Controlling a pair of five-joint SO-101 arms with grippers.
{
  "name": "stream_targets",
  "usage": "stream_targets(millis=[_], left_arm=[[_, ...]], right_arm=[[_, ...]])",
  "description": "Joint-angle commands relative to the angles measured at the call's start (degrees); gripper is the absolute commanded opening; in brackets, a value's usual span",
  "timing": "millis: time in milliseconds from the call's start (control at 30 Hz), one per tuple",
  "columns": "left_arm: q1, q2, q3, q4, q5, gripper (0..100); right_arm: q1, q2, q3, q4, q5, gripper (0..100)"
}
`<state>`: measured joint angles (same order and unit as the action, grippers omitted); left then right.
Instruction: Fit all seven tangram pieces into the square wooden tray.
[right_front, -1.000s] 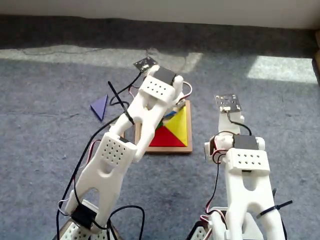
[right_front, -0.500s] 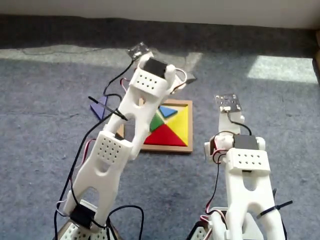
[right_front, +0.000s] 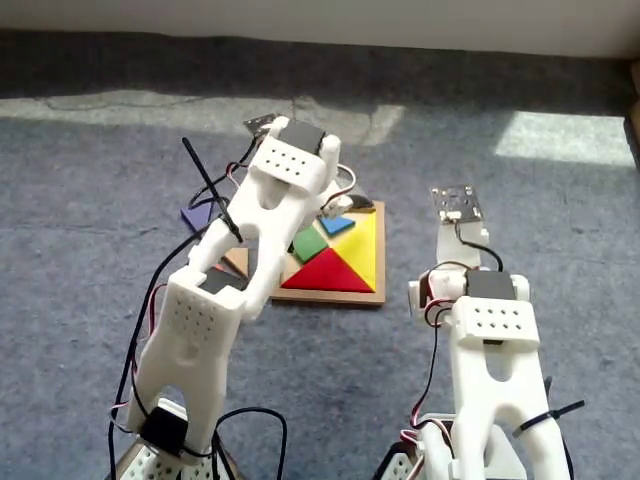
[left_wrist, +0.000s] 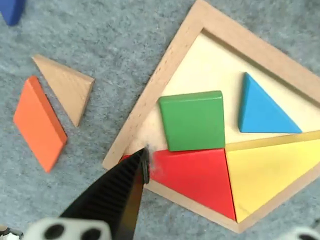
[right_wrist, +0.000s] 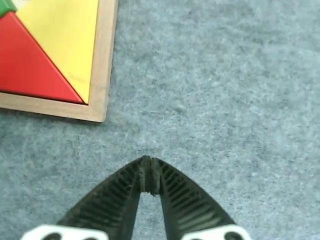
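Left arm swung left, uncovering green square block (left_wrist: 192, 120) in the square wooden tray (left_wrist: 150, 95). Left gripper (left_wrist: 145, 167) over its near-left corner, open and empty. Right gripper (right_wrist: 150, 175): fingers together, empty. Risk: seating the orange parallelogram (left_wrist: 39, 122) could nudge the loose green square and jam the fit.

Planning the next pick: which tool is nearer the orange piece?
Left. The left tool hangs over the tray rim nearest the orange piece; the right tool is shut over carpet past the tray's opposite side.
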<state>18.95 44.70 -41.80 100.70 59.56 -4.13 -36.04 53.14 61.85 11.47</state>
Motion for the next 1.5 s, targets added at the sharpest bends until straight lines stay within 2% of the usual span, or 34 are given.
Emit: stream_targets(millis=[0,300,800,900,1167,1333,1467], left_arm=[[-0.4,-0.3,-0.3,0.1,-1.0,54],[0.7,8.0,-0.3,-13.6,-1.0,54],[5.8,4.5,-5.6,-19.4,-1.1,54],[5.8,4.1,-6.7,-18.9,-1.1,54],[4.2,-2.6,-16.5,0.7,-1.2,54],[-0.7,-10.5,-11.3,0.9,-5.6,54],[-2.9,-20.4,-0.3,1.0,-7.8,53]], right_arm=[[0.7,-1.6,-0.3,-1.1,0.0,0.4],[0.7,-1.6,-0.3,-1.1,0.0,0.4],[0.7,-1.6,-0.2,-1.1,0.0,0.4],[0.7,-1.6,-0.2,-1.0,0.0,0.4],[1.5,-1.6,-0.2,-1.2,0.0,0.4],[2.4,-1.6,-0.3,-1.3,0.0,0.4],[2.4,-1.6,-0.3,-1.3,0.0,0.4]])
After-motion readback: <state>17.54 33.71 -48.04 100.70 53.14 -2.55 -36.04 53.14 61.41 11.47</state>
